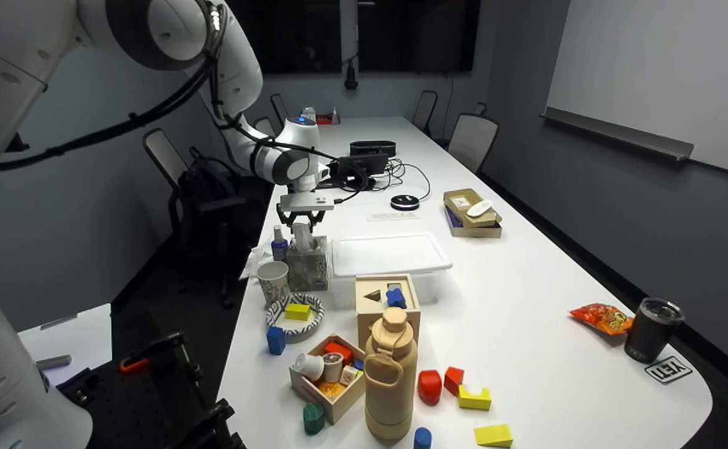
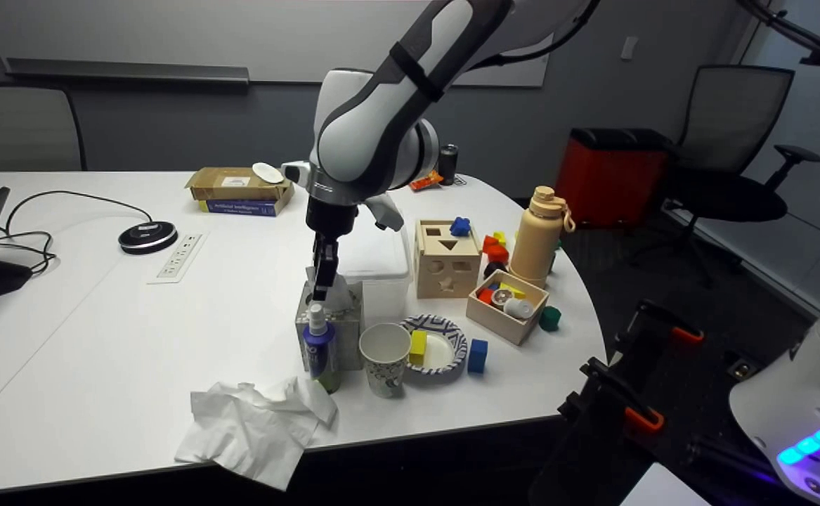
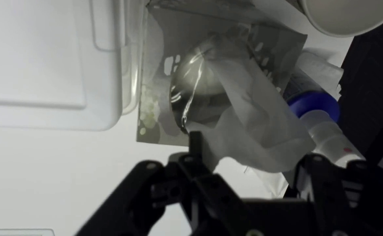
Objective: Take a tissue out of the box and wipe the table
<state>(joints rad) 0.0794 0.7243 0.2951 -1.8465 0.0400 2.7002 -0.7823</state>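
In the wrist view, your gripper (image 3: 250, 152) enters from the bottom edge, its fingers well apart, with no sign of a hold on anything. One tissue (image 3: 255, 114), the thing of the task, rises from one tissue box (image 3: 178, 36) and occupies the centre; its long axis slants from upper centre to lower right, and its free end appears to reach between your fingers. Contact with either finger cannot be told. The coming move, one may judge, turns on this overlap: you would bring the fingers together on that end. Around the box stand one spray bottle (image 3: 316, 105) (right), one paper cup (image 3: 349, 16) (upper right) and one lidded container (image 3: 43, 65) (upper left). In an exterior view, crumpled paper (image 2: 255, 429), its sheets uncountable, overhangs the edge of the tabletop (image 2: 135, 330) at lower left; one patterned plate (image 2: 441, 351), below and right of centre, bears one yellow block (image 2: 417, 348).
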